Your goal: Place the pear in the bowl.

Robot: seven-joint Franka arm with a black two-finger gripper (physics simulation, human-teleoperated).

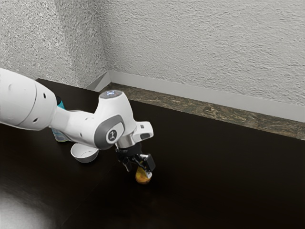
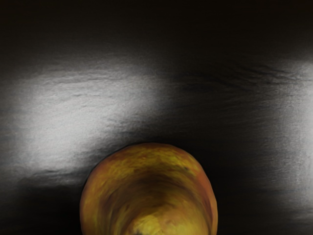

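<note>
Pear point(image 1: 142, 178) with spread gripper point(image 1: 138, 172) over it and bowl point(image 1: 84, 159) apart from it, presumably poised thus for grasping.

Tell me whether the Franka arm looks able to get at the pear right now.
Probably yes: my open gripper is right at the pear, and I see nothing blocking it. The bowl stands off toward the exterior view's left.
</note>
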